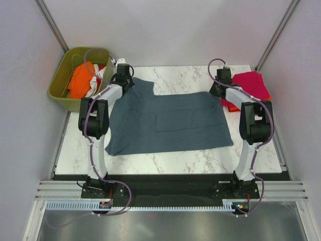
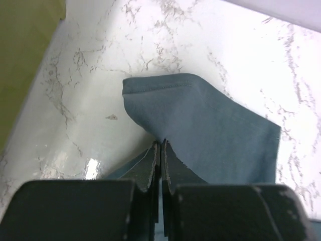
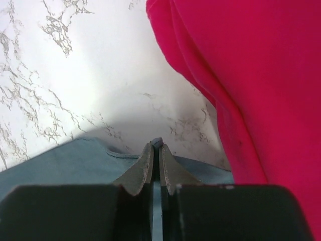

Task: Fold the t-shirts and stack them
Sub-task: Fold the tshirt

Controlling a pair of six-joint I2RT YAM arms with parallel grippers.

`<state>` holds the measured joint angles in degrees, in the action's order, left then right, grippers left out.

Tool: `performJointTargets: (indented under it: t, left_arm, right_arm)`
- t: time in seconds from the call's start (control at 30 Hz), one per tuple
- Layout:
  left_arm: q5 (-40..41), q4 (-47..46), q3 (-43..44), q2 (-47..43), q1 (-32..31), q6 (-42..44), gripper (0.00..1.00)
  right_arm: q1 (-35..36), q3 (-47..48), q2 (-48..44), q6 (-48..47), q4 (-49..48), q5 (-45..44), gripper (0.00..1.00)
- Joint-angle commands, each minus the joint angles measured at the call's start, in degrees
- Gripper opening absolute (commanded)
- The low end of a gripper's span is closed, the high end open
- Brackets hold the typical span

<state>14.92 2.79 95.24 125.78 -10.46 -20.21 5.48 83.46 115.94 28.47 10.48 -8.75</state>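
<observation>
- Folding the slate blue-grey t-shirt (image 1: 170, 123): it lies spread flat in the middle of the table (image 1: 165, 161), with one sleeve poking toward the far left.
- Left gripper (image 2: 160, 145): tips pressed together on the cloth at the base of that sleeve. The wrist view shows a clean pinch.
- Right gripper (image 3: 156, 144): closed on the shirt's far right edge, just beside the magenta-pink t-shirt (image 3: 251, 75). The tips hide how much cloth is caught, so I can't say.
- Step, my read: both far corners are gripped and the fold is not yet made.
- Next move calls for lifting both corners together, level, then carrying them toward the near edge without skew.
- Risk: the magenta-pink one, lying on the orange-red t-shirt (image 1: 229, 106), is close enough to snag.
- Orange t-shirt (image 1: 79, 80) and white t-shirt (image 1: 98, 74) sit in the olive-green bin (image 1: 57, 83).
</observation>
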Motion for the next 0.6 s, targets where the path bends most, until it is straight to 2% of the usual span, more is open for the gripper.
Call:
performJointTargets:
  t: [0.0,0.17,0.57]
  left_arm:
    - [0.29,-8.21,-3.99,-5.8,-0.18,3.33,0.02]
    - [-0.5,-15.7,-12.35,-11.77,-0.35,3.95,0.02]
    - [0.46,-23.86,-28.34,-24.52,-2.28,5.09,0.02]
  right_arm:
    - [-0.81,-1.8,-3.08,0.01,0.95,0.49,0.0]
    - [-1.87,-2.77,-5.46,0.36,2.53,1.02,0.0]
    - [-3.45,-6.11,-9.59,-0.34,5.6,2.51,0.0]
